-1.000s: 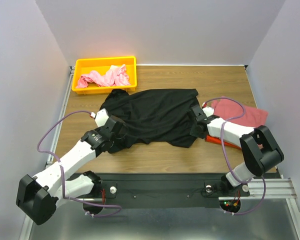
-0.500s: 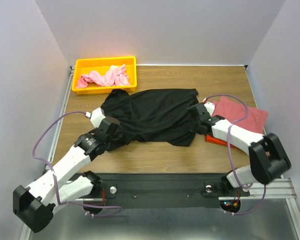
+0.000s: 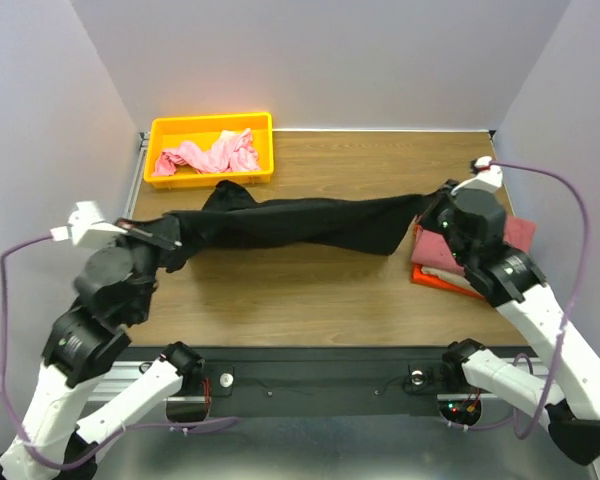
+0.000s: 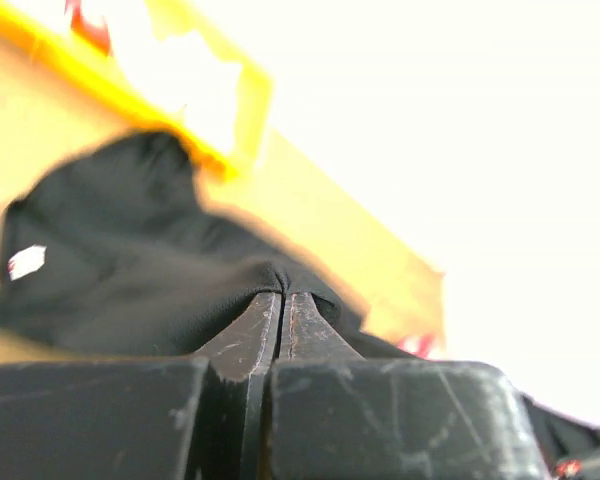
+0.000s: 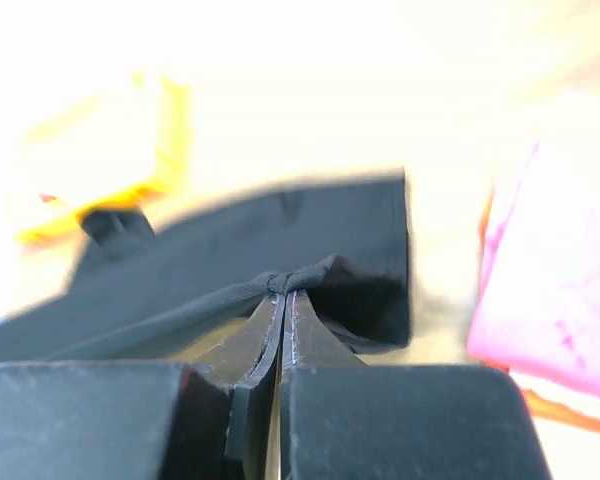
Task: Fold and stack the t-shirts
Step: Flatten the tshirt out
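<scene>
The black t-shirt (image 3: 290,222) hangs stretched in a band above the table between my two grippers. My left gripper (image 3: 168,236) is shut on its left end; in the left wrist view the cloth (image 4: 130,270) bunches at the closed fingertips (image 4: 280,293). My right gripper (image 3: 435,205) is shut on its right end; the right wrist view shows the cloth (image 5: 280,240) pinched at the tips (image 5: 283,290). The rose-red t-shirt (image 3: 500,235) lies folded on the orange t-shirt (image 3: 435,280) at the right. The light pink t-shirt (image 3: 212,154) lies crumpled in the bin.
The yellow bin (image 3: 160,130) stands at the table's back left corner. Grey walls close in the table on three sides. The black rail with the arm bases (image 3: 320,380) runs along the near edge.
Both grippers have risen and pulled apart, left going left and right going right. The black t-shirt, which lay spread on the table, is now lifted and stretched between them.
</scene>
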`<move>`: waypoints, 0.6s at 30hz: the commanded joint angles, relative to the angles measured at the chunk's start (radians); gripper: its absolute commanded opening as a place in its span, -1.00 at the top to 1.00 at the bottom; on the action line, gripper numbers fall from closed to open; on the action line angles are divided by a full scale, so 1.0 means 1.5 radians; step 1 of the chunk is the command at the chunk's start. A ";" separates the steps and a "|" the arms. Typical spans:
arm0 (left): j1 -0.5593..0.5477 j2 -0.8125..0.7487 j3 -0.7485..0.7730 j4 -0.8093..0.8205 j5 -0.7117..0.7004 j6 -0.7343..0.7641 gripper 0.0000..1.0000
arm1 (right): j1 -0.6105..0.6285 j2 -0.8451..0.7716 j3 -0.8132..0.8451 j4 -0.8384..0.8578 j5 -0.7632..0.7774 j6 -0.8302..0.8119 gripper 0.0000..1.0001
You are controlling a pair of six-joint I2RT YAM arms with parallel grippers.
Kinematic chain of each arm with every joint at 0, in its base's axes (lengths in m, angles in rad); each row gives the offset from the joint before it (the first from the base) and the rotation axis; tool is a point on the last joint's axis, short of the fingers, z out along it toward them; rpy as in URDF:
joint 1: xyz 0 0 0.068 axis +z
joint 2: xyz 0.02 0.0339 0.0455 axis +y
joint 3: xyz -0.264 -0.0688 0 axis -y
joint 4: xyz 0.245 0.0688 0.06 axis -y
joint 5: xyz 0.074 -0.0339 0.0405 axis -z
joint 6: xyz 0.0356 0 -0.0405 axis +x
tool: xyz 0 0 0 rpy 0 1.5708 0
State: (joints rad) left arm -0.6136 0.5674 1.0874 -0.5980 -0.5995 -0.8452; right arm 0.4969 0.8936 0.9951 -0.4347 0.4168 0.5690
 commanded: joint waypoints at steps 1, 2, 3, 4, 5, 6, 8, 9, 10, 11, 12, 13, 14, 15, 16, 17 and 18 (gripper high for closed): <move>0.002 -0.015 0.087 0.017 -0.069 0.042 1.00 | -0.004 -0.050 0.093 -0.028 0.053 -0.054 0.99; 0.002 -0.019 0.109 0.025 -0.067 0.045 1.00 | -0.004 -0.056 0.108 -0.031 0.050 -0.060 0.99; 0.002 -0.030 0.117 0.041 -0.059 0.059 1.00 | -0.004 -0.062 0.121 -0.037 0.034 -0.064 0.99; 0.002 -0.034 0.124 0.070 -0.040 0.070 1.00 | -0.004 -0.066 0.154 -0.038 0.021 -0.070 0.99; 0.002 -0.038 0.143 0.083 -0.027 0.082 1.00 | -0.004 -0.073 0.171 -0.043 0.007 -0.084 0.99; 0.002 -0.037 0.157 0.089 -0.019 0.094 1.00 | -0.004 -0.075 0.192 -0.047 -0.023 -0.090 0.99; 0.002 -0.028 0.210 0.102 0.011 0.111 1.00 | -0.004 -0.077 0.250 -0.055 -0.047 -0.104 0.99; 0.002 -0.015 0.231 0.105 0.022 0.128 1.00 | -0.004 -0.077 0.270 -0.058 -0.066 -0.107 0.99; 0.002 -0.009 0.281 0.106 0.047 0.139 1.00 | -0.004 -0.078 0.289 -0.061 -0.075 -0.114 0.99; 0.002 -0.001 0.307 0.105 0.057 0.150 1.00 | -0.004 -0.077 0.329 -0.070 -0.085 -0.118 0.99; 0.002 0.007 0.333 0.103 0.063 0.156 1.00 | -0.004 -0.077 0.348 -0.074 -0.105 -0.122 0.99; 0.003 0.019 0.380 0.103 0.072 0.172 1.00 | -0.004 -0.076 0.368 -0.079 -0.113 -0.126 0.99; 0.002 0.027 0.405 0.103 0.077 0.183 1.00 | -0.004 -0.076 0.386 -0.088 -0.121 -0.128 0.99; 0.002 0.034 0.431 0.097 0.083 0.188 1.00 | -0.004 -0.077 0.418 -0.094 -0.133 -0.130 0.99; 0.003 0.053 0.458 0.091 0.089 0.194 1.00 | -0.003 -0.076 0.433 -0.099 -0.148 -0.131 0.99; 0.003 0.061 0.505 0.082 0.113 0.212 1.00 | -0.003 -0.076 0.446 -0.112 -0.157 -0.131 0.99; 0.003 0.070 0.527 0.078 0.123 0.219 1.00 | -0.004 -0.075 0.474 -0.118 -0.174 -0.132 0.99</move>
State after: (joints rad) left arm -0.6140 0.6216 1.7325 -0.5312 -0.4606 -0.6159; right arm 0.4984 0.7940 1.5948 -0.5705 0.2096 0.4137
